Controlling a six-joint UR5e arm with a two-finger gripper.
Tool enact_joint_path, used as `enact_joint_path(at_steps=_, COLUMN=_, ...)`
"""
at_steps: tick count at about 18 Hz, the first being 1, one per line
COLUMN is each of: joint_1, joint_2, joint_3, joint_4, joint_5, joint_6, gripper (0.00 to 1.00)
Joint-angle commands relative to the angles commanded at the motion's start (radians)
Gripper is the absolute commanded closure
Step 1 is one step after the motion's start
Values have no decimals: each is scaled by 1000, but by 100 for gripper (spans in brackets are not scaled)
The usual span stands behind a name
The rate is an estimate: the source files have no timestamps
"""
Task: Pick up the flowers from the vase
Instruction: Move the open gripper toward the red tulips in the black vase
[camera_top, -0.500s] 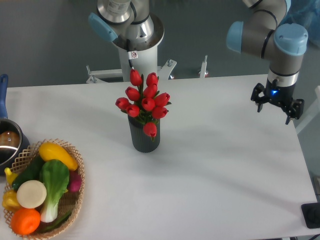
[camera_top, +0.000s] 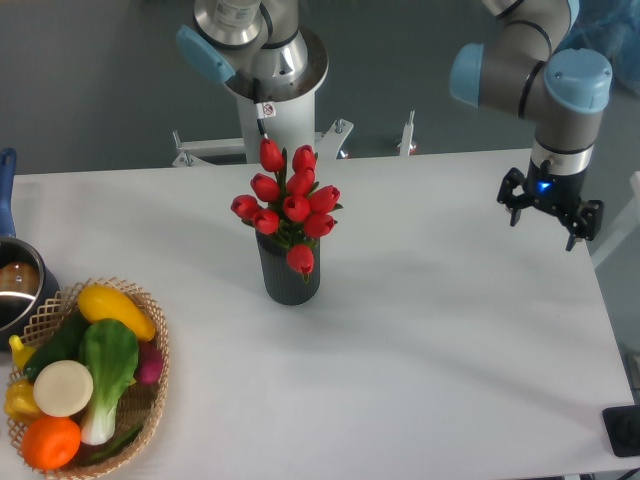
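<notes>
Your gripper (camera_top: 546, 211) has barely moved since half a second ago; nothing else on the table has shifted. It hangs from the arm near the table's right edge, fingers spread apart and holding nothing, pointing down over bare white surface.

You'll find the flowers (camera_top: 288, 205) well apart from it, far to its left near the middle of the table. They sit in the vase (camera_top: 289, 279), a dark ribbed cylinder standing upright; the red tulip buds fan out wider than its mouth, and one bud droops down over the front of the rim. The topmost buds reach about level with the table's far edge, in front of the robot's white base (camera_top: 275, 105). The gripper hangs at about the height of the bunch in the picture, with only open table (camera_top: 430, 330) between them.

At your lower left is a wicker basket (camera_top: 150, 400) of vegetables, and just behind it at the left edge a metal pot (camera_top: 18, 290) with a blue handle. Both lie farther from the gripper than the vase.
</notes>
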Motion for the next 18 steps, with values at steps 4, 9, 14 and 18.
enact_joint_path(at_steps=4, joint_1=17, joint_2=115, joint_3=-138, joint_4=8, joint_5=-143, joint_6=0, gripper=0)
enact_joint_path(at_steps=9, joint_1=-1, joint_2=273, joint_3=-259, joint_4=5, joint_5=-209, joint_6=-11, gripper=0)
enact_joint_path(at_steps=14, joint_1=-14, joint_2=426, joint_3=-347, joint_4=3, joint_5=-420, joint_6=-74, gripper=0)
enact_joint_path(at_steps=18, joint_1=-8, joint_2=459, joint_3=-407, joint_4=5, joint_5=-531, joint_6=-74, gripper=0)
